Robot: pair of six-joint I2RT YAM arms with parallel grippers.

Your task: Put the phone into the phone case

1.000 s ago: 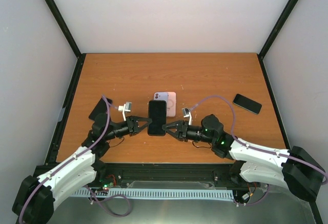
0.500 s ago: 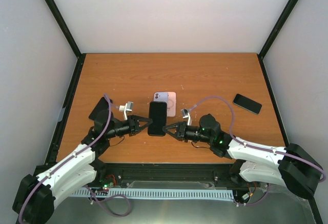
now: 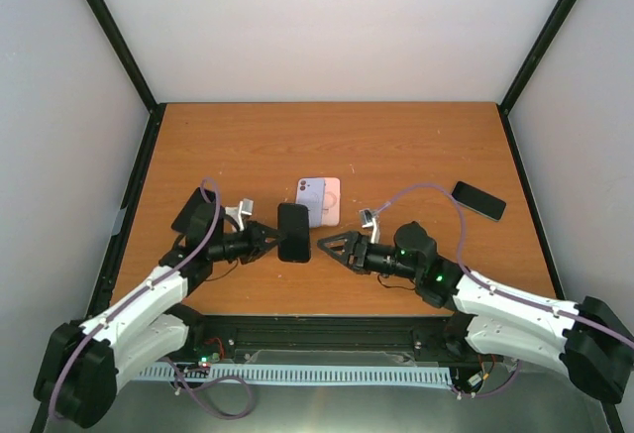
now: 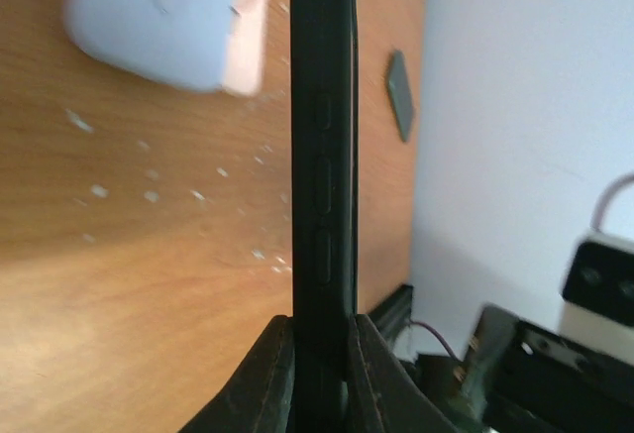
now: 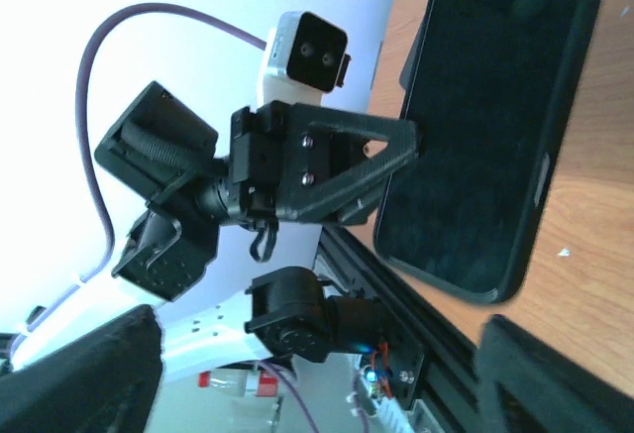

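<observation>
Black phone (image 3: 293, 232) now held by left tool (image 3: 274, 238) alone, right tool (image 3: 323, 246) released

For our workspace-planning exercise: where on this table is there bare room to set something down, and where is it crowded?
Bare: the far table strip between back wall and phone case. Between case and spare phone, a cable overhangs. Crowded: near centre, where the left gripper grips the phone opposite the open right gripper.
</observation>
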